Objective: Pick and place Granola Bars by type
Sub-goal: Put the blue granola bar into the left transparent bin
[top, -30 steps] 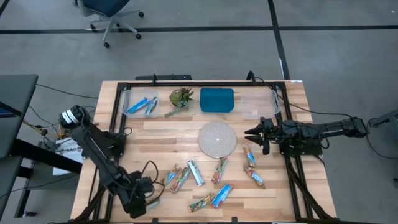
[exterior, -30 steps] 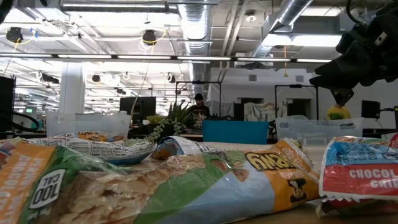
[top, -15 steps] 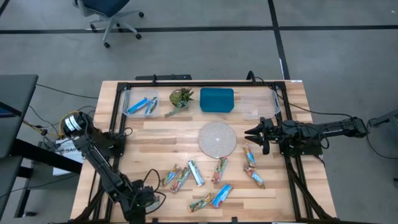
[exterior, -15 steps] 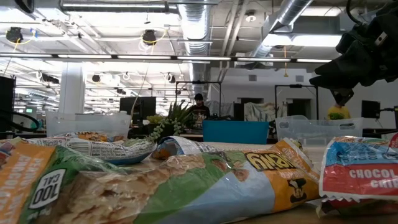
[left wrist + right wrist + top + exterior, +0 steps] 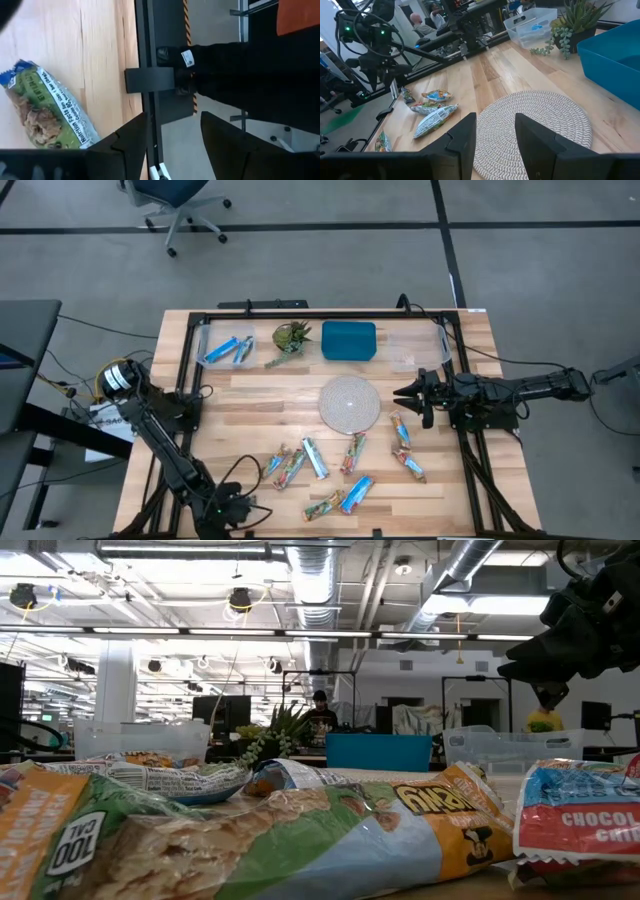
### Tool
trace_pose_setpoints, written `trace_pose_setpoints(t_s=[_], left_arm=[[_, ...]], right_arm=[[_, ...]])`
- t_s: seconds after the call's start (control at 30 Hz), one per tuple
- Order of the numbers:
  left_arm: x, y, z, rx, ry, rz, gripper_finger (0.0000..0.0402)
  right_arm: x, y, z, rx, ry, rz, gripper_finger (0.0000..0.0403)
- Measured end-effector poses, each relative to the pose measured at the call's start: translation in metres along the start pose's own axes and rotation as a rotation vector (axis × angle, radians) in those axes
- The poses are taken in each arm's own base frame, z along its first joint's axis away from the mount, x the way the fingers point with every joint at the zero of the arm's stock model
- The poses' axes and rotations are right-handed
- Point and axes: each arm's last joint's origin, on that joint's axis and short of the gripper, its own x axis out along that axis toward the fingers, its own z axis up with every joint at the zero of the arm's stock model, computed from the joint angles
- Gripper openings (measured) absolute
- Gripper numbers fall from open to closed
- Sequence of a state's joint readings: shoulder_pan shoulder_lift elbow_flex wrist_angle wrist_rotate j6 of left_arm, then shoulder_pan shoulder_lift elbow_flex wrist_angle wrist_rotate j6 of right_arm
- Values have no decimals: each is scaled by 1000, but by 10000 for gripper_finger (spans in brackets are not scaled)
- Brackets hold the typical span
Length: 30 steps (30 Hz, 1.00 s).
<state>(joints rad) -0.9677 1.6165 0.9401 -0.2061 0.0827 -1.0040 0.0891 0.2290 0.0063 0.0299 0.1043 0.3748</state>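
Several granola bars (image 5: 315,458), blue, green and orange-red, lie flat and scattered on the near middle of the wooden table. Two blue ones (image 5: 226,350) rest in a clear bin at the far left. My left gripper (image 5: 235,515) stands open at the near edge, left of the scatter. Its wrist view shows the gripper (image 5: 172,135) with nothing between the fingers and a green bar (image 5: 45,112) flat on the wood beside it. My right gripper (image 5: 405,393) waits open and empty at the right, by the woven mat (image 5: 350,403). The right wrist view shows this gripper (image 5: 495,140) as well.
A leafy plant (image 5: 292,337), a blue tub (image 5: 348,340) and a second clear bin (image 5: 415,345) stand along the far side. A black frame rail (image 5: 147,75) runs along the table's near edge. Bare wood lies between the mat and the left bin.
My left arm has swung a little toward the table's near edge, and its wrist has rolled. The bars in the scatter lie as before.
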Motion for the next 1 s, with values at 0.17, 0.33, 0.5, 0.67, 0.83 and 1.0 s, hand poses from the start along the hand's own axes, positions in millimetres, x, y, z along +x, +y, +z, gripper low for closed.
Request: trace_pose_setpoints(t_s=[0.17,0.33,0.5,0.67,0.83,1.0], left_arm=[[0,1,1,31,-5,9,174],[-1,11,0,-105,-83,156,174],[-5,27,-6,-317,-57,323,174],[-5,30,-11,-391,12,347,174],[-4,27,-12,-422,22,320,174],[9,31,-17,-419,56,358,174]], right_arm=[[0,0,0,0,0,0,127],[0,0,0,0,0,0,127],[0,0,0,0,0,0,127],[0,0,0,0,0,0,127],[0,0,0,0,0,0,127],[0,0,0,0,-1,0,127]])
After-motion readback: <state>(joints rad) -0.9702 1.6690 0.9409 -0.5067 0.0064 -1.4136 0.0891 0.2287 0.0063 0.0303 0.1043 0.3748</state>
